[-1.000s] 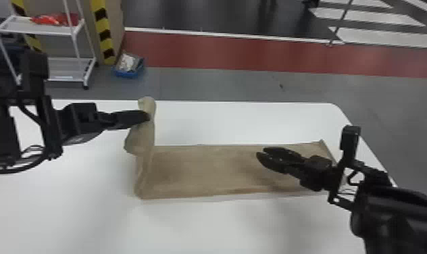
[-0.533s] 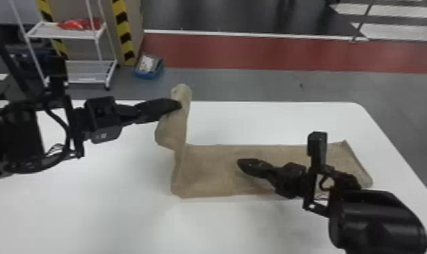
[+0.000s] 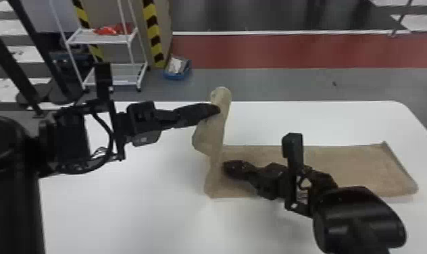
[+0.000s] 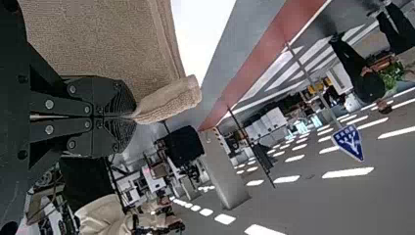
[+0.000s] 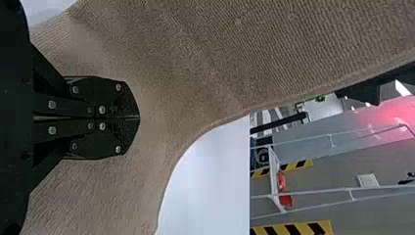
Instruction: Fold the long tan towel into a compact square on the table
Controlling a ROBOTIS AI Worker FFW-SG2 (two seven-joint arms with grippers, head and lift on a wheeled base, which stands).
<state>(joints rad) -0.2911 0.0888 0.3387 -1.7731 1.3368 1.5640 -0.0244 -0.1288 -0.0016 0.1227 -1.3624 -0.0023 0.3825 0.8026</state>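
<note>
Right gripper [image 3: 225,167], fingers together and empty, has moved left to the bend in the tan towel [image 3: 358,169]; left gripper [image 3: 218,108] pinches its raised end (rest flat on table [image 3: 121,209]). Advise: pin crease lightly, fold rightward, edges aligned.

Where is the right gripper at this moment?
In the head view, the right gripper is over the towel, just right of the raised end held by the left gripper.

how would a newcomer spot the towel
Find the white table before the robot. The towel is the long tan cloth lying on it, one end raised in the left gripper. Its tan colour sets it apart from the black arms.
</note>
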